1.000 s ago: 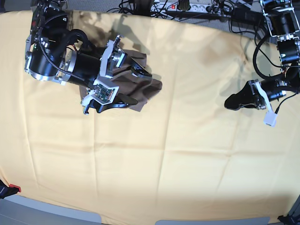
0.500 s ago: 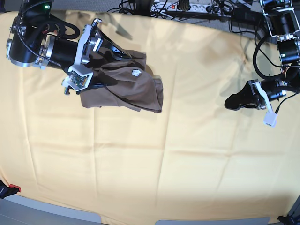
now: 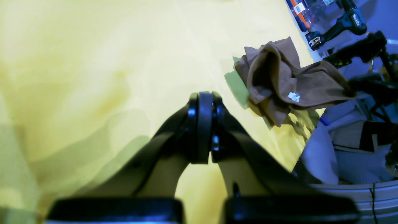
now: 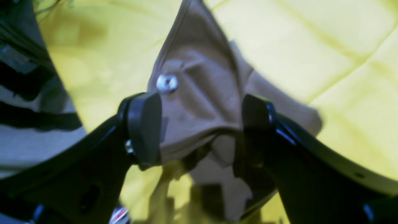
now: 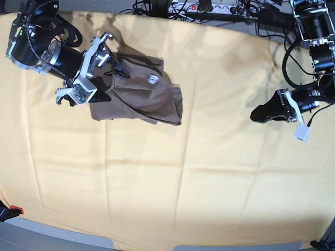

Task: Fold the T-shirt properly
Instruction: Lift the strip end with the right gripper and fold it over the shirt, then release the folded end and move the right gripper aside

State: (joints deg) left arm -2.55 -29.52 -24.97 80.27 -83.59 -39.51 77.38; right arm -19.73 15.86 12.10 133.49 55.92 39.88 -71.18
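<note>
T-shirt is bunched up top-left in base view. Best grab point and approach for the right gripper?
Judgement: take the T-shirt at its near corner, where the hem edge lies flat on the yellow cloth; elsewhere it is folded over in thick layers. The right gripper, jaws open, hovers well above the far-left bunch, so come in low from that side. The left gripper is shut and well away.

Bright, even overhead light; soft shadows on the yellow cloth [image 5: 209,172]. Wrist views blurred, blue-tinted, nearest parts out of focus.
</note>
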